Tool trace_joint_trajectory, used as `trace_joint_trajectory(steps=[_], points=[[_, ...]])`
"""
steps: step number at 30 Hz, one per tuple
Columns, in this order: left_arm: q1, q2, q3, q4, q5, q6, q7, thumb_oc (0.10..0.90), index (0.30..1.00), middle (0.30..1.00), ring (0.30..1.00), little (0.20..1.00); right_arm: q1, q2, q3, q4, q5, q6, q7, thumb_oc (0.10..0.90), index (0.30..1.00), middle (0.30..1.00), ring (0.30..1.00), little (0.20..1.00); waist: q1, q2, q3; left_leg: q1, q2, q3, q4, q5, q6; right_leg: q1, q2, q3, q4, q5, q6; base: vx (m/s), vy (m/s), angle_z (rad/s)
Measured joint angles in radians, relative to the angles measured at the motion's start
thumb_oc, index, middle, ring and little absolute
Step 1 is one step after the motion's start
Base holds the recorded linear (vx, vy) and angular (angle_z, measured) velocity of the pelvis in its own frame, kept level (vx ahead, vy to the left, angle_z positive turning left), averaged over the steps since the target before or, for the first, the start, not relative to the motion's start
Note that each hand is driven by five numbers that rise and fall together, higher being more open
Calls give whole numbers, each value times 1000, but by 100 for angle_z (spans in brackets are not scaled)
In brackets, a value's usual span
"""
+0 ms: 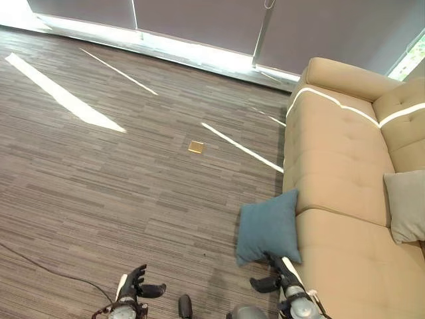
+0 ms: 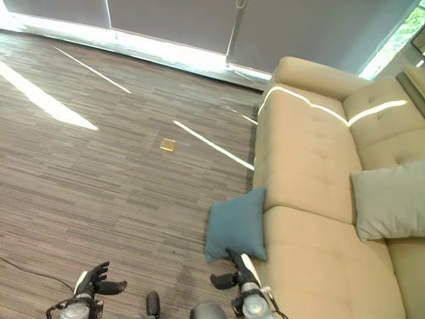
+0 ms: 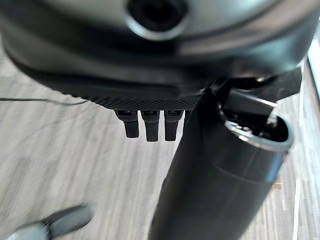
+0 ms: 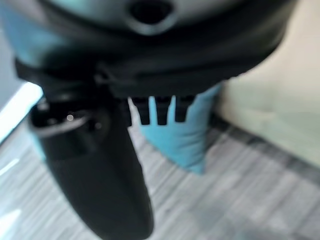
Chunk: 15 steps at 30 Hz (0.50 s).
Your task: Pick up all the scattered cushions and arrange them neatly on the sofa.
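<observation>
A tan sofa fills the right side. A grey cushion lies at its right edge. A blue cushion leans against its front, lower centre, just by the open right hand. The left hand, lower left, hangs loosely open, empty.

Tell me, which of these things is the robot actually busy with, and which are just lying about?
Part of the job:
- blue cushion, on the floor, leaning against the sofa's front
- grey cushion, already on the seat
- sofa
- right hand, just by the blue cushion
- left hand, hanging open over the floor

Just lying about:
- small brass floor plate
</observation>
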Motion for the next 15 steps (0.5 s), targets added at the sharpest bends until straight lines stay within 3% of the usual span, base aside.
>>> trace_joint_trajectory(steps=[2,4,5,6,7,8,10,11,12,13,14,15], points=[[5,11,0,-17,0,0,1,800,900,900,900,900,-3,1,5,2,-1,0,2,800,900,900,900,900,17,0,2,12,3,0,1,-12,3,7,-1,2,-34,11,18,0,0,13],[8,19,0,-17,0,1,1,800,900,900,900,900,-30,1,4,6,-1,0,2,800,900,900,900,900,25,0,13,17,5,2,7,-18,10,20,-1,3,-77,17,16,688,260,-5],[5,17,0,-19,-2,1,2,800,900,900,900,900,-37,-6,6,-3,0,2,2,800,900,900,900,900,19,7,19,22,7,-15,14,-80,56,14,10,-3,-98,16,14,1104,325,-28],[10,14,6,-14,-6,5,4,800,900,900,900,900,-47,-11,9,-33,-3,-1,8,800,900,900,900,900,17,10,35,23,5,-18,30,-94,76,-23,21,-13,-80,4,12,911,131,-41],[-11,-11,41,4,-12,16,6,800,900,900,900,900,-71,-19,6,-66,-1,-6,13,800,900,900,900,900,2,27,75,-2,42,-26,104,-124,50,-49,66,-45,-141,-50,27,525,36,-43],[-37,-9,39,39,-13,16,3,800,900,900,900,900,-78,-9,-11,-70,1,-14,14,800,900,900,900,900,-23,40,92,-1,65,-25,109,-152,13,-48,127,-117,-488,-26,40,374,16,-22],[-16,-8,33,16,-12,15,-5,800,900,900,900,900,-52,-6,-14,-67,1,-14,15,800,900,900,900,900,-37,1,82,25,26,-25,75,-148,7,-87,86,-178,-537,22,12,72,-2,28],[-2,-28,30,11,-12,-2,-7,800,900,900,900,900,-5,-11,-18,-33,1,-8,15,800,900,900,900,900,-58,-49,52,71,-11,-27,46,-128,3,-96,39,-191,-525,129,-24,408,12,57],[7,-32,24,9,-12,-3,-6,800,900,900,900,900,3,-11,-17,-8,2,-1,16,800,900,900,900,900,-53,-51,42,86,-12,-32,33,-133,-3,-92,36,-201,-522,166,-20,633,-15,43],[39,-45,-14,-28,-10,4,0,800,900,900,900,900,19,-8,-26,38,1,0,18,800,900,900,900,900,-48,-23,28,104,27,-41,39,-165,-25,-102,65,-194,-416,167,-60,633,-15,31],[68,-45,-38,-40,-10,3,-1,800,900,900,900,900,53,-7,-42,48,2,10,18,800,900,900,900,900,-65,-7,-2,103,53,-49,79,-183,-90,-75,71,-206,-391,134,-88,225,-27,55],[101,-48,-72,-56,-8,0,-10,800,900,900,900,900,96,-17,-51,49,2,14,18,800,900,900,900,900,-79,5,-36,97,69,-44,143,-218,-146,-22,76,-228,-461,119,-129,280,-43,61]])
